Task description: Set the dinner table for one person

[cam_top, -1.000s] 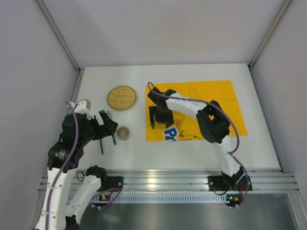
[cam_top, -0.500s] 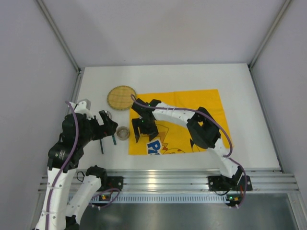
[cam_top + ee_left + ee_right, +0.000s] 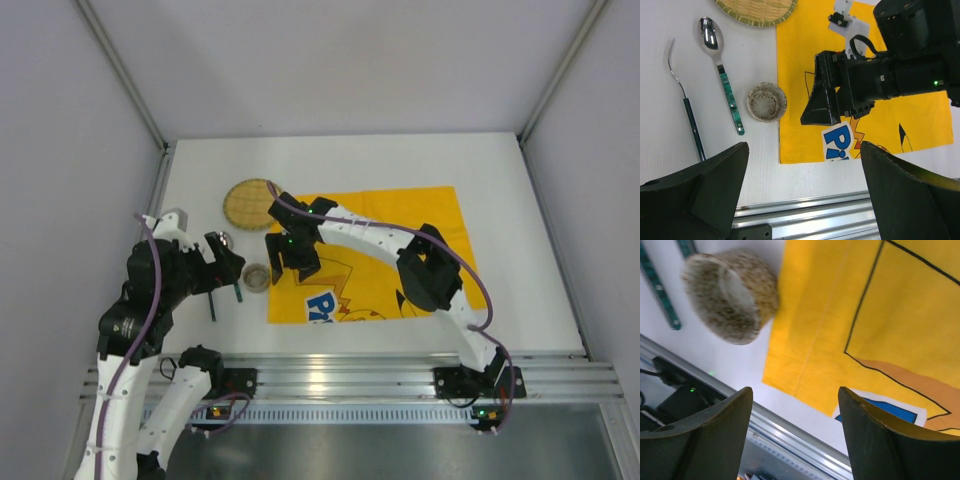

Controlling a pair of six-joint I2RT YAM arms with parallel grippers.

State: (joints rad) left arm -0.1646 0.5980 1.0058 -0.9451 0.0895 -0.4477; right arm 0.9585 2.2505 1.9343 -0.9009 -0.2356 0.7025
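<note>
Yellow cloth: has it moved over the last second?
Yes. The yellow cloth slid left: its left edge, earlier well right of the speckled cup, now lies beside it.

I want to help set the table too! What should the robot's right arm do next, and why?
Probably move the right gripper left from over the yellow cloth and close it on the speckled cup. The gripper is open and empty, the cloth lies flat, and the cup sits just off the cloth's left edge.

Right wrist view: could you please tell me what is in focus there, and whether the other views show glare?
Right wrist: the yellow cloth and the right gripper's dark fingers are fairly sharp, the speckled cup blurred. Left wrist: the spoon shows glare. Top external: even light, faint shadows.
</note>
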